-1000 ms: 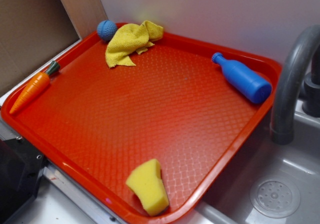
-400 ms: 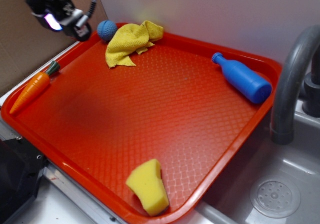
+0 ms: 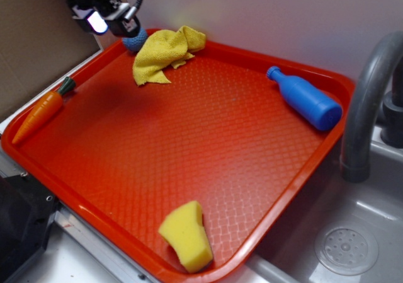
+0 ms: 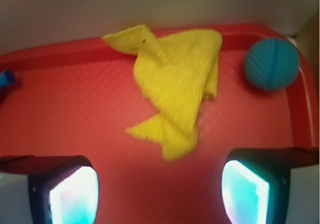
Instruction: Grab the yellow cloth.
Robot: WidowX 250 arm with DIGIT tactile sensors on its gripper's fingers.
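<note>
Beneath and ahead of claw [image 4: 160, 186]: red tray [image 3: 208, 169], largest thing, carrying all objects. Far across tray from claw: blue bottle [image 3: 306, 99] along far rim; sponge [image 3: 187, 236] at opposite corner, well apart. Cloth [image 4: 175, 84] just ahead of claw, crumpled in tray corner, pointed tip aimed between jaws. Blue ball [image 4: 271, 63] beside cloth, ahead-right, partly hidden by claw in exterior view. Carrot [image 3: 41, 111] on tray rim, off to side. Claw jaws apart, empty, hovering above tray, likely lined up for descent onto cloth.
</note>
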